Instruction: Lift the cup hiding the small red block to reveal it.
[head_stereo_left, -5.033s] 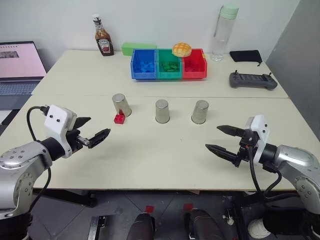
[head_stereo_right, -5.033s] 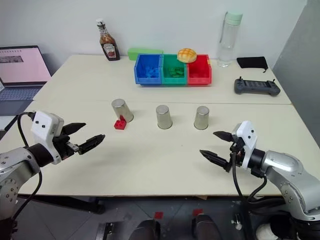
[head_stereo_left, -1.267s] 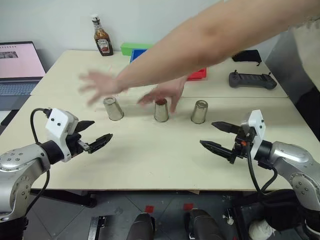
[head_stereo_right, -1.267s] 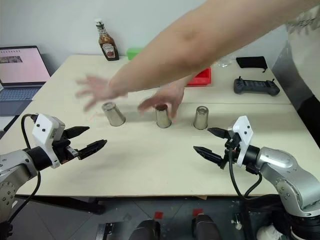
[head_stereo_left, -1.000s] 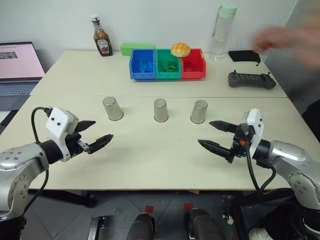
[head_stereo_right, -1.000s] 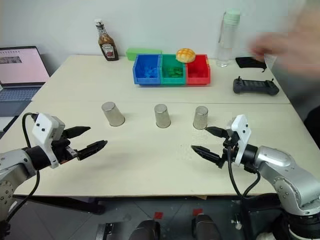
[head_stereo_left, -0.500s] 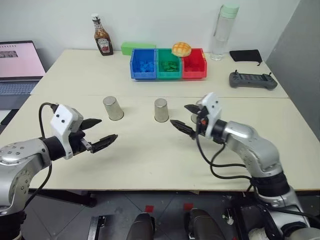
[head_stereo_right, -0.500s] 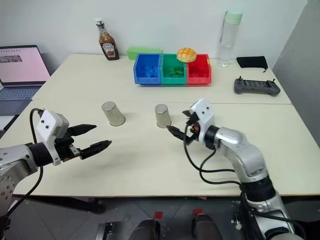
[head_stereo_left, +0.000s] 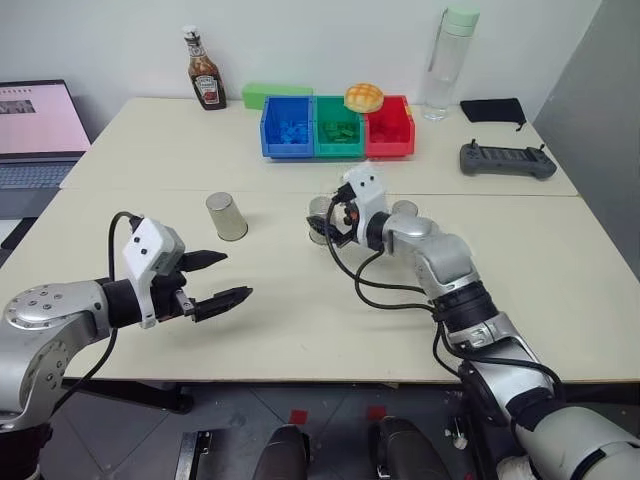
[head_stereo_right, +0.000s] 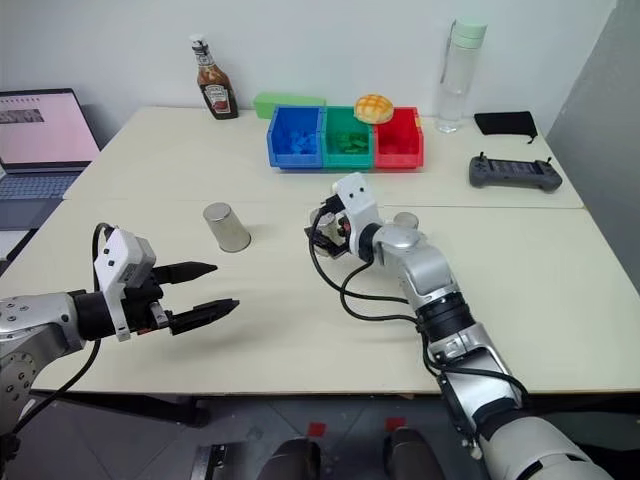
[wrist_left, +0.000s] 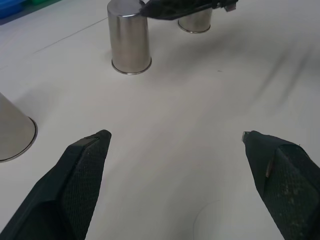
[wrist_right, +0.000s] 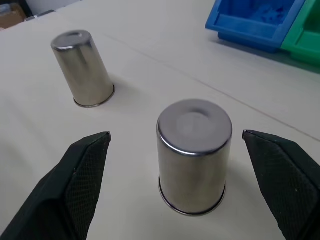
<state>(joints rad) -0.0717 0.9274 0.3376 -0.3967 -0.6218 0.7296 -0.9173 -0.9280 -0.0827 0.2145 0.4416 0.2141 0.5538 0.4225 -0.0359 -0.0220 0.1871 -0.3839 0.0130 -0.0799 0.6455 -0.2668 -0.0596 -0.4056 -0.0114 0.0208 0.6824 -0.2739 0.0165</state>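
Three silvery metal cups stand upside down in a row on the table: the left cup (head_stereo_left: 226, 216), the middle cup (wrist_right: 195, 157) and the right cup (head_stereo_left: 405, 209), the last half hidden behind my right arm. My right gripper (wrist_right: 176, 136) is open, with one finger on either side of the middle cup and not touching it. My left gripper (head_stereo_left: 235, 276) hovers open over the table in front of the left cup, holding nothing. The small red block is hidden; I cannot tell which cup covers it.
Blue (head_stereo_left: 287, 127), green (head_stereo_left: 338, 128) and red bins (head_stereo_left: 388, 128) stand at the back with a bun on them. A ketchup bottle (head_stereo_left: 204, 72), water bottle (head_stereo_left: 444, 65), remote controller (head_stereo_left: 505, 160) and black pouch are farther back. A laptop (head_stereo_left: 35, 130) sits at far left.
My right arm swung from the front right forward and left to the middle cup, jaws still open. The person's arm left the view. My left gripper drifted slightly rightward.
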